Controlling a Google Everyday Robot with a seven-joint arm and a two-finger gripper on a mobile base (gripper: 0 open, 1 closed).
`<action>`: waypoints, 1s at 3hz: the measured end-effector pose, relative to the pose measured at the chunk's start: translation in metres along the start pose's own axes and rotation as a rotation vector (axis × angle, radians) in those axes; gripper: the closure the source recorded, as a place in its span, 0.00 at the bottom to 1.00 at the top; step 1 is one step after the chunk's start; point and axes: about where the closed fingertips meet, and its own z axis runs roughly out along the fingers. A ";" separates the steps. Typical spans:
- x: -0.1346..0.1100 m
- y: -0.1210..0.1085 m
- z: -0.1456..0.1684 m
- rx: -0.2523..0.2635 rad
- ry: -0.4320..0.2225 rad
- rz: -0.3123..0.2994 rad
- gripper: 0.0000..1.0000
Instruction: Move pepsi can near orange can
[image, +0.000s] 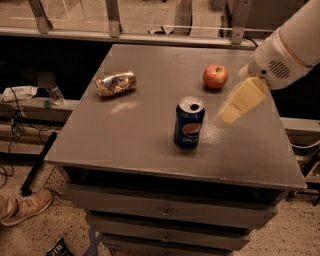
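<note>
Three things sit on the smooth grey bench (125, 135). One pepsi can (189, 122), a dark blue cylinder with a silver top, stands upright near the middle. One orange can (116, 83), crumpled and shiny, lies on its side toward the far left, well apart from it. One round red apple (215, 76) rests at the far right. One cream, wedge-shaped end effector (229, 115) hangs just right of the pepsi can, not touching it and holding nothing; how far open it is cannot be told.
</note>
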 end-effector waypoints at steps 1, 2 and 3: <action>-0.023 0.004 0.021 -0.031 -0.065 0.037 0.00; -0.037 0.015 0.032 -0.018 -0.061 0.009 0.00; -0.039 0.025 0.037 0.001 -0.077 0.002 0.00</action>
